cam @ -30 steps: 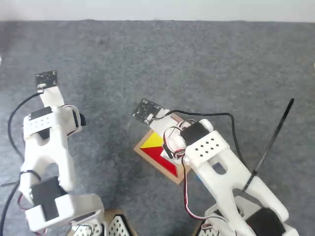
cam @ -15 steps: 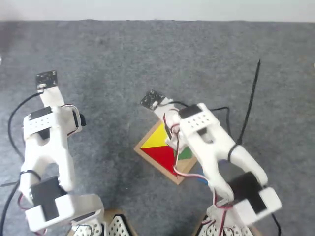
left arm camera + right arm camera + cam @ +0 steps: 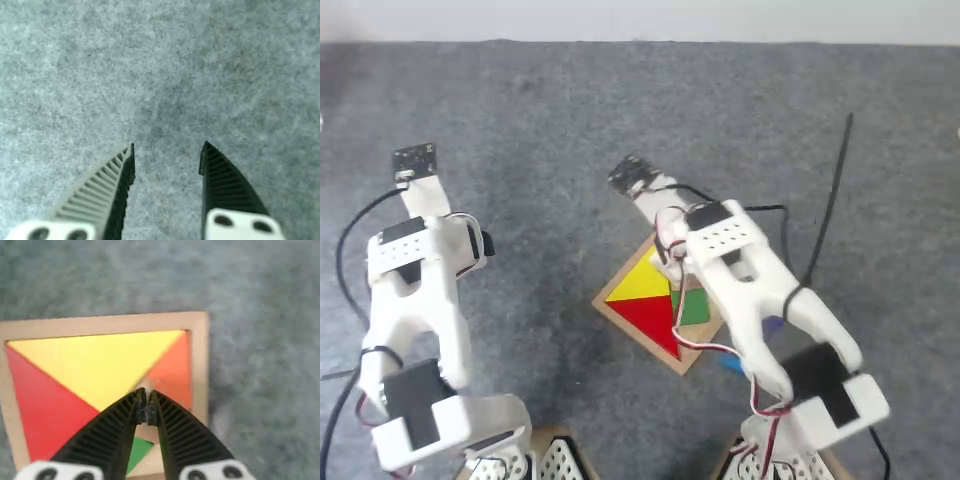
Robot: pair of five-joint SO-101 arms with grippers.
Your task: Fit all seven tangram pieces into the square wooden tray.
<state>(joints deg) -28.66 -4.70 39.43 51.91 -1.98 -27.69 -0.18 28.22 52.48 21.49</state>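
Grey felt-like carpet (image 3: 620, 110) covers the whole table, and a pale strip of wall (image 3: 640, 20) runs along the far edge. The square wooden tray (image 3: 636, 337) lies on the carpet turned like a diamond. The right arm (image 3: 740, 285) stretches straight over the tray, so from above the tray's right half is mostly hidden.

Inside the tray:
- A big yellow triangle (image 3: 100, 362) lies along one rim.
- A big red triangle (image 3: 45, 412) sits edge to edge with the yellow one.
- A smaller orange triangle (image 3: 172, 372) is tucked into the tray corner on the yellow one's other side.
- A green piece (image 3: 140, 450) shows near the tray's middle, half behind the fingers.
- Some bare wood shows around the tray's centre, where those pieces meet.

The right gripper (image 3: 144, 399) hangs over the tray's centre with its fingers pinched together so the tips touch. I can't make out anything between them.

The left gripper (image 3: 168, 147) is over plain carpet, fingers spread apart with nothing in them. The left arm (image 3: 415, 270) stands well to the left of the tray, nowhere near touching it.

There's also a blue bit (image 3: 731, 364) peeking out from under the right arm, just off the tray's near corner — too hidden to say what it is.
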